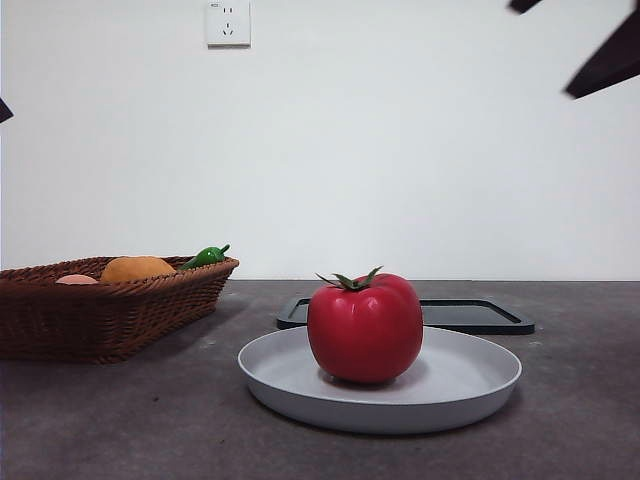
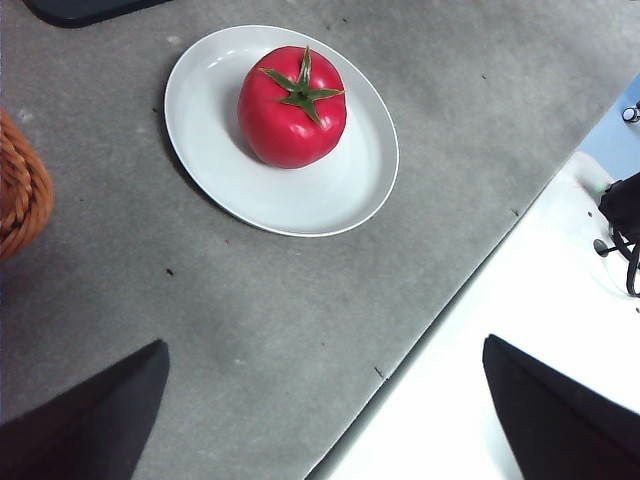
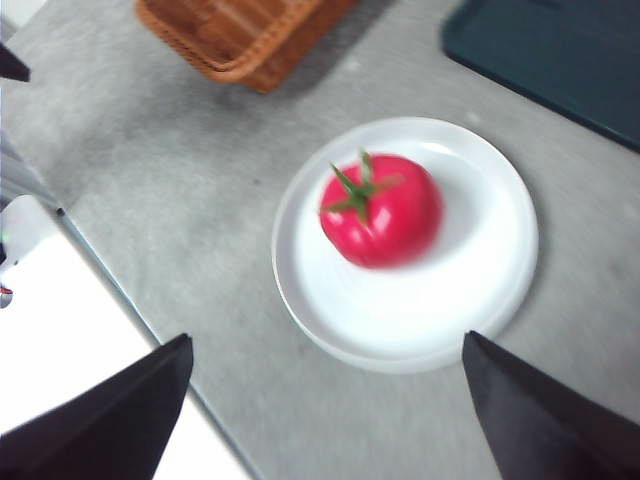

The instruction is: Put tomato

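The glossy red tomato (image 1: 365, 327) with its green stem cap sits upright on a pale round plate (image 1: 470, 380) in the middle of the grey table. It also shows on the plate in the left wrist view (image 2: 292, 106) and, blurred, in the right wrist view (image 3: 381, 209). My left gripper (image 2: 325, 410) is open and empty, high above the table's near edge, well away from the plate (image 2: 210, 100). My right gripper (image 3: 325, 410) is open and empty too, raised above the plate (image 3: 480, 300); a dark arm tip (image 1: 607, 58) shows at the top right of the front view.
A brown wicker basket (image 1: 110, 305) stands at the left, holding an orange round fruit (image 1: 137, 268) and a green chili pepper (image 1: 206, 256). A flat black tray (image 1: 470, 315) lies behind the plate. The table's edge (image 2: 420, 340) runs close to the left gripper.
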Robot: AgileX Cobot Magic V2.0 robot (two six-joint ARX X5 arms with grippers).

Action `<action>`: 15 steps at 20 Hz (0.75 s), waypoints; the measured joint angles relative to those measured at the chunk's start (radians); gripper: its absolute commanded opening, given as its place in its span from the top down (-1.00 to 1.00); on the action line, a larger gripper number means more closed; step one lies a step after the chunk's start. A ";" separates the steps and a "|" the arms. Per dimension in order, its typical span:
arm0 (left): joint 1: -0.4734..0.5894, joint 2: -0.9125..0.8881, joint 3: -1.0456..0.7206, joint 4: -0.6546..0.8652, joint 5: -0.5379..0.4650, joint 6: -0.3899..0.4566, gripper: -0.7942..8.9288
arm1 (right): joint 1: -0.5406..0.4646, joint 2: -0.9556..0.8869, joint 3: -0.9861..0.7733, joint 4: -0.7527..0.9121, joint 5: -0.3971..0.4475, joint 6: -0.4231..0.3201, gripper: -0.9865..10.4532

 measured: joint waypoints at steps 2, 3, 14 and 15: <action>0.000 0.000 0.000 0.000 0.000 0.000 -0.18 | 0.039 0.057 0.000 0.070 0.007 0.000 0.07; 0.000 0.000 0.000 0.000 0.000 0.000 -0.18 | 0.060 0.089 0.000 0.106 0.025 0.000 0.06; 0.000 0.000 0.000 0.001 0.000 0.000 -0.18 | 0.203 0.433 0.000 0.398 0.185 0.000 -0.02; 0.000 0.000 0.000 0.002 0.000 0.000 -0.18 | 0.210 0.454 0.000 0.418 0.187 -0.001 -0.02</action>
